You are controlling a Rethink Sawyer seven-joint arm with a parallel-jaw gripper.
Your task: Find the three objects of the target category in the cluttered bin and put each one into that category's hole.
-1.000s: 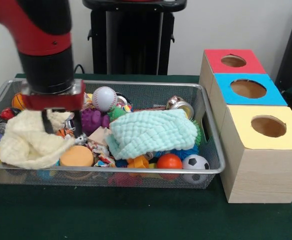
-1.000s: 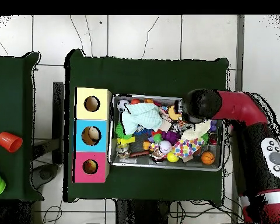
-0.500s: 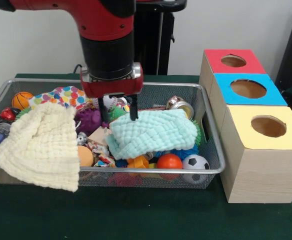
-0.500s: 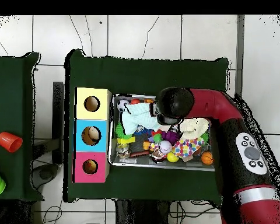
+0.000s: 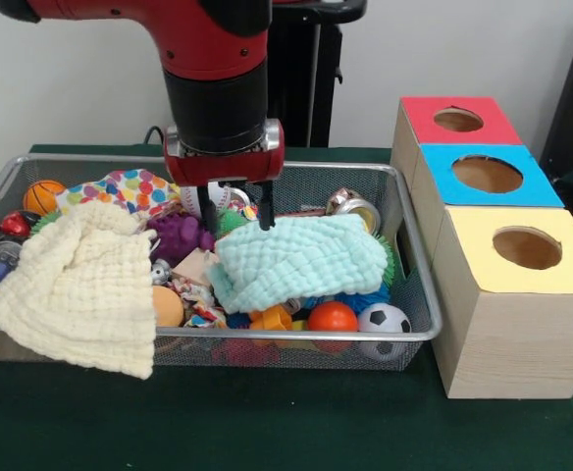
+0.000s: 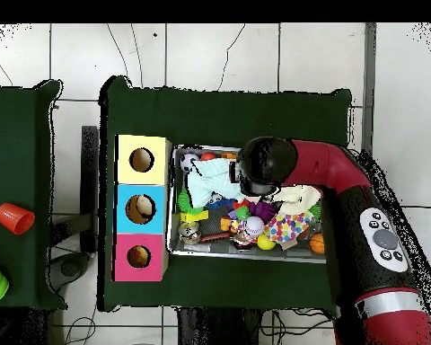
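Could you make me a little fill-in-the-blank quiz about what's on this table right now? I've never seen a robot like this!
1. The gripper hangs over the far edge of the mint-green ____.
2. The box nearest the camera has a ____ top.
3. The cream cloth droops over the front rim of the wire ____.
4. Beside the orange ball at the front lies a small ____ ball.

Answers: cloth; yellow; bin; soccer

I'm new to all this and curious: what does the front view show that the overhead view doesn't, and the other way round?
The front view more clearly shows the gripper, open, empty, above the mint cloth, plus the soccer ball. Only the overhead view shows the orange cup on a side table and the tiled floor. Both show the bin, the cream cloth and the three boxes.
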